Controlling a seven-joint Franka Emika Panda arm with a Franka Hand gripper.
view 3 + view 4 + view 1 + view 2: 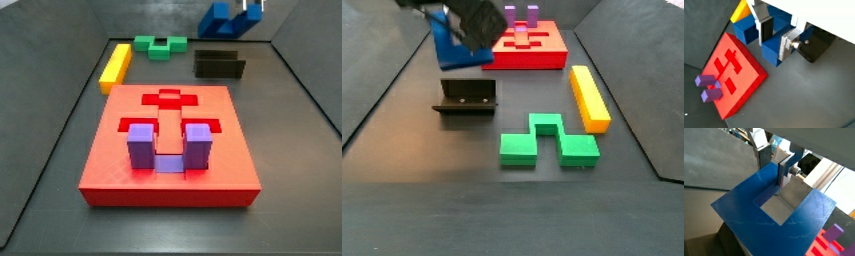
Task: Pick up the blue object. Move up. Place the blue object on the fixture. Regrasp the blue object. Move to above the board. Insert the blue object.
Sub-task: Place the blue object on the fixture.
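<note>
In a wrist view I see the gripper (pixel 779 36) with its silver fingers clamped on the blue object (pixel 774 40), which hangs clear of the floor. The board (pixel 734 75) lies below and to one side, with a purple block (pixel 708 87) seated at its end.

In a wrist view taken close up, the blue object (pixel 777 215) fills the picture, notch towards me, one finger (pixel 785 170) pressed against a prong.

In a side view the blue object (pixel 227 18) is high at the far end, above and slightly behind the fixture (pixel 219 64), well apart from the board (pixel 171 150).

In a side view the gripper (pixel 470 28) holds it above the fixture (pixel 466 97); the arm hides the fingers here, so the grip looks firm but I can't confirm it. A green block (pixel 545 140) and a yellow bar (pixel 588 97) lie nearby.

I judge I'm between moving up and placing: next I must lower it squarely onto the fixture.
</note>
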